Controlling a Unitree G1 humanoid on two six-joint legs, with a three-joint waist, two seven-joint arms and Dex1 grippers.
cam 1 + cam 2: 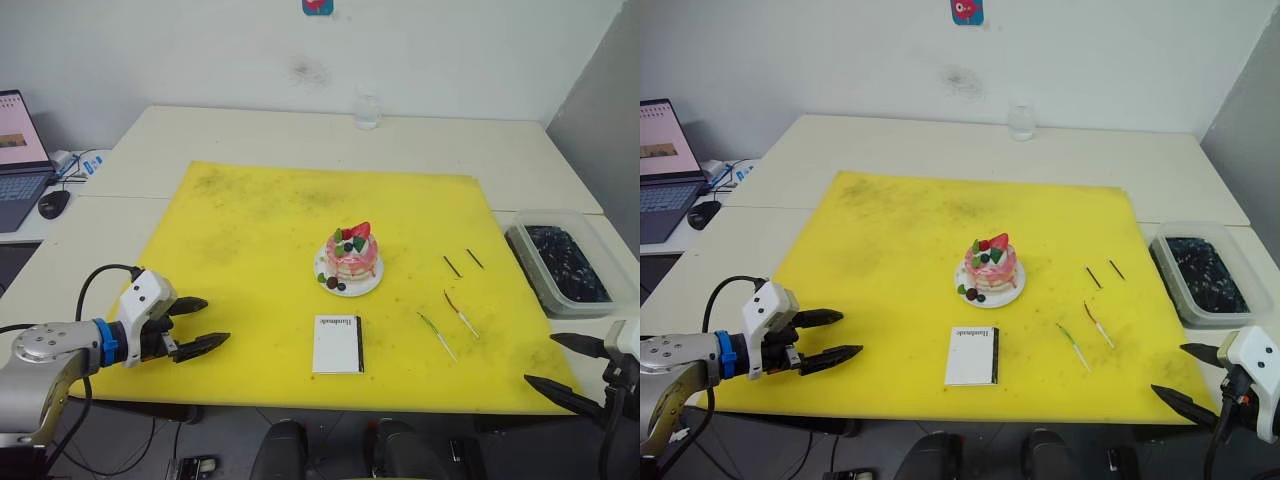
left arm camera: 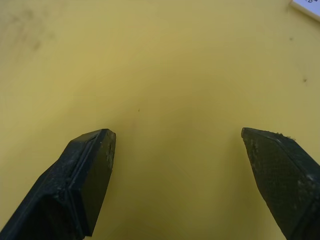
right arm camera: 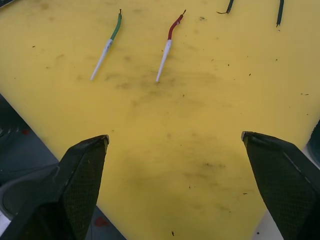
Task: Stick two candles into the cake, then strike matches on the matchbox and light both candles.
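Note:
The pink-and-white cake (image 1: 351,256) with a strawberry on top sits on its white plate (image 1: 368,285) mid-mat. In front of it lies the white matchbox (image 1: 338,343). To its right the green candle (image 1: 437,335) and the red candle (image 1: 460,313) lie flat on the mat; they also appear as green candle (image 3: 106,46) and red candle (image 3: 168,45). Two dark matches (image 1: 452,265) (image 1: 474,258) lie beyond them. My left gripper (image 1: 203,324) hovers open at the mat's front-left edge. My right gripper (image 1: 562,362) is open at the front-right corner, short of the candles.
The yellow mat (image 1: 250,220) covers the table's middle. A clear tub of dark things (image 1: 562,264) stands at the right edge. A glass (image 1: 367,110) stands at the back. A laptop (image 1: 18,160) and a mouse (image 1: 53,203) sit far left.

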